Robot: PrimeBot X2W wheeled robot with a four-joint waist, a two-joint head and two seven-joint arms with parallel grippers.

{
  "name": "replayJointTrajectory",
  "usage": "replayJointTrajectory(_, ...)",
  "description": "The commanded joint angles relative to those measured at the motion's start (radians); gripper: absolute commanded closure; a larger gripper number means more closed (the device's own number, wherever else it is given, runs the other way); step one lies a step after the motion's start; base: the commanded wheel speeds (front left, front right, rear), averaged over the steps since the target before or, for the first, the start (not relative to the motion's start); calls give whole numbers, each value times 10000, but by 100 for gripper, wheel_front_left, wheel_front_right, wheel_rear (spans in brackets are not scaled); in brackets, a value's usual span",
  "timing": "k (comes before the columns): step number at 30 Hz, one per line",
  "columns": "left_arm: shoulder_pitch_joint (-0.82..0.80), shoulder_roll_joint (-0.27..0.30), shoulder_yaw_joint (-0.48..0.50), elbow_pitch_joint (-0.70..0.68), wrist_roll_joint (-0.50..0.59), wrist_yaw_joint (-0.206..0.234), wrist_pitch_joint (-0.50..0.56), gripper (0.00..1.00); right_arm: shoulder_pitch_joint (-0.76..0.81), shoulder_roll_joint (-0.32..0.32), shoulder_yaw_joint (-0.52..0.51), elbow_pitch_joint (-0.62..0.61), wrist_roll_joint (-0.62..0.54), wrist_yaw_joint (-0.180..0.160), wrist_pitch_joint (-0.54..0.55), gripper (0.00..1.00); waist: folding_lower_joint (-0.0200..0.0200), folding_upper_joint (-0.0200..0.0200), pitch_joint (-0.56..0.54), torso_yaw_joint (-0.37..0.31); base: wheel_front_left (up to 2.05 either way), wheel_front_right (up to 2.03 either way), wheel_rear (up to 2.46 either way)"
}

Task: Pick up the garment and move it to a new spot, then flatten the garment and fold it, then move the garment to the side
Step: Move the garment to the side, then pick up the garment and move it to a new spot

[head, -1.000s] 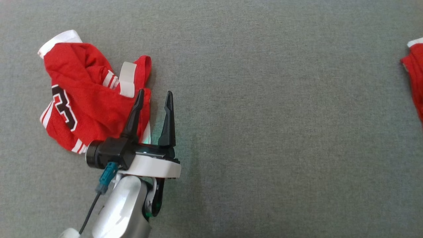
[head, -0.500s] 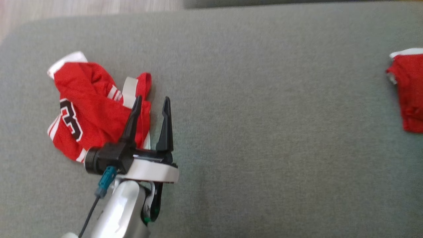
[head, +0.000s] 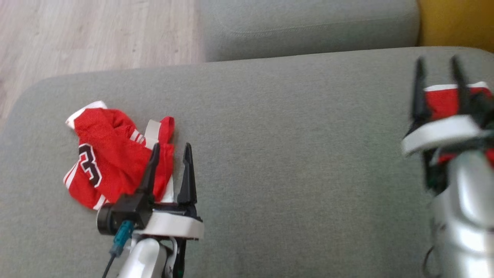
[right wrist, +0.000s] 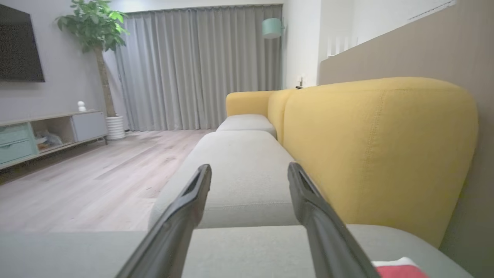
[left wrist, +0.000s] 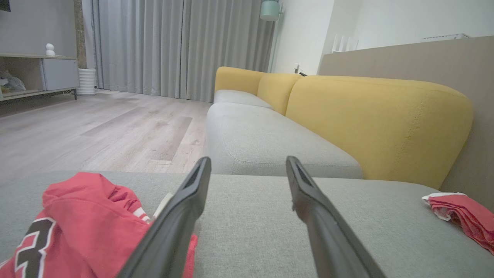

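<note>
Pickup seems still ahead: left gripper (head: 171,146) and right gripper (head: 437,61) gape empty, so left must next pinch the crumpled jersey (head: 112,150).

A grey sofa (left wrist: 270,139) with yellow backrests (left wrist: 378,116) stands on pale wood flooring (left wrist: 96,131) before long grey curtains (left wrist: 173,46).

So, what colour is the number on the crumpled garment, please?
The number is black, edged white; head view.

matt mesh cloth garment (head: 115,162), woven grey couch (head: 289,154), wood floor (head: 96,34)
</note>
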Motion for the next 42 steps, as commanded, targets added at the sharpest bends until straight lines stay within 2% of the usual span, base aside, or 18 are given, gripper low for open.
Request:
replayJointTrajectory(1,-207,43,373,-306,128,-62,-53,0,194,227,416,-599,19,-7,-126,0,3,-1,-99,-106,0,0,0)
replayJointTrajectory(5,12,43,443,-263,186,-129,-53,0,1618,669,731,-1277,68,-7,-288,0,3,-1,-189,-181,0,0,0)
replayJointTrajectory(8,128,43,479,-173,184,-129,-53,0,2683,744,619,-1580,46,-7,-411,0,3,-1,-202,-187,0,0,0)
replayJointTrajectory(13,254,43,488,-149,86,-104,-53,0,3891,754,790,-2076,706,-7,-556,0,3,-1,-182,-171,0,0,0)
replayJointTrajectory(29,413,43,436,-336,-78,69,-53,0,4372,757,843,-2945,1037,-7,-584,0,3,-1,-201,-182,0,0,0)
replayJointTrajectory(34,362,43,323,-216,0,48,-53,0,4562,758,801,-2963,1134,-7,-585,0,3,-1,-278,328,0,0,0)
replayJointTrajectory(42,424,43,500,-29,158,70,-53,0,4759,758,1688,-3032,1357,-7,-585,0,3,-1,-424,1519,0,0,0)
